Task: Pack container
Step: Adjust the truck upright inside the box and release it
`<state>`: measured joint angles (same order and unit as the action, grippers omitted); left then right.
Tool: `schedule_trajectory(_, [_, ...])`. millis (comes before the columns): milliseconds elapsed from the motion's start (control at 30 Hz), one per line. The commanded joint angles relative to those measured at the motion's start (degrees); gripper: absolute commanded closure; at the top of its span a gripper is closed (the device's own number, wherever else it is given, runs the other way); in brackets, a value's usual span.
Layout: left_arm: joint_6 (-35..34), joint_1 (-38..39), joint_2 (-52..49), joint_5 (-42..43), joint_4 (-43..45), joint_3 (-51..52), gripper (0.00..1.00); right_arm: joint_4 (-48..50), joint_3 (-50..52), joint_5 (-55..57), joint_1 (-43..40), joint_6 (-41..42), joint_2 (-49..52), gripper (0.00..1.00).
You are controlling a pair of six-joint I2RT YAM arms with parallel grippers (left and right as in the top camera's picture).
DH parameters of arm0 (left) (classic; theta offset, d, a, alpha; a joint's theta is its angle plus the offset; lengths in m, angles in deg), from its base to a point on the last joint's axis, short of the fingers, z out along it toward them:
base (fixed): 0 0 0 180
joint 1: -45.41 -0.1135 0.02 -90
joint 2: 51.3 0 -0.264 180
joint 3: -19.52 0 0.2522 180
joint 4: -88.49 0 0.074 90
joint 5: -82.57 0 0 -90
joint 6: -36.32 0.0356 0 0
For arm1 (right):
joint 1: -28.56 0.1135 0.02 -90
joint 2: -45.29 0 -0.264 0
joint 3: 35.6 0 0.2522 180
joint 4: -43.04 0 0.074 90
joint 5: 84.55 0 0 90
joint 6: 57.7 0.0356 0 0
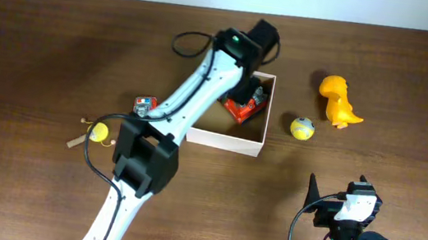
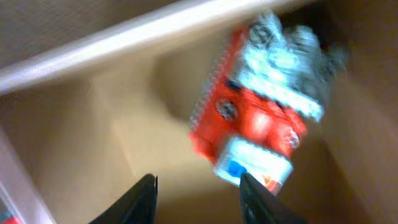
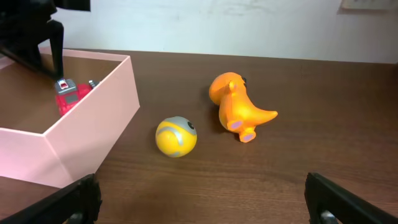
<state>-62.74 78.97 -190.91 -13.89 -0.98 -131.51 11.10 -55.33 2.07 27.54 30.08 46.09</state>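
Observation:
The container [image 1: 232,141] is a shallow white-walled box with a tan inside, at the table's middle. A red and grey toy vehicle [image 1: 244,106] lies inside it; it also shows in the left wrist view [image 2: 261,106] and the right wrist view [image 3: 70,94]. My left gripper [image 2: 198,190] is open and empty above the box floor, just beside the toy. My right gripper [image 3: 202,205] is open and empty near the front right, facing a yellow ball [image 3: 176,136] and an orange dinosaur [image 3: 239,107]. The box wall shows there too [image 3: 87,137].
The yellow ball [image 1: 302,128] and orange dinosaur [image 1: 339,102] lie right of the box. A small red and blue toy [image 1: 144,104] sits at the box's left, partly under my left arm. A small yellow toy with a stick [image 1: 96,132] lies further left.

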Motion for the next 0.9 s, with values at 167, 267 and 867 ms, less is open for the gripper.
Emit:
schedule_trajectory(167, [-5.03, -1.86, -2.08, -2.43, 4.57, -1.14, 0.56, 0.00, 0.42, -0.72, 0.26, -0.37, -0.59, 0.01])
schedule_trajectory(267, [-5.03, -1.81, -3.28, -2.40, 4.55, -1.14, 0.56, -0.02, 0.42, -0.72, 0.26, -0.37, -0.59, 0.01])
schedule_trajectory(867, [-4.59, -1.33, -4.61, -2.16, -1.77, -1.09, 0.57, 0.00, 0.42, -0.72, 0.26, -0.37, -0.59, 0.01])
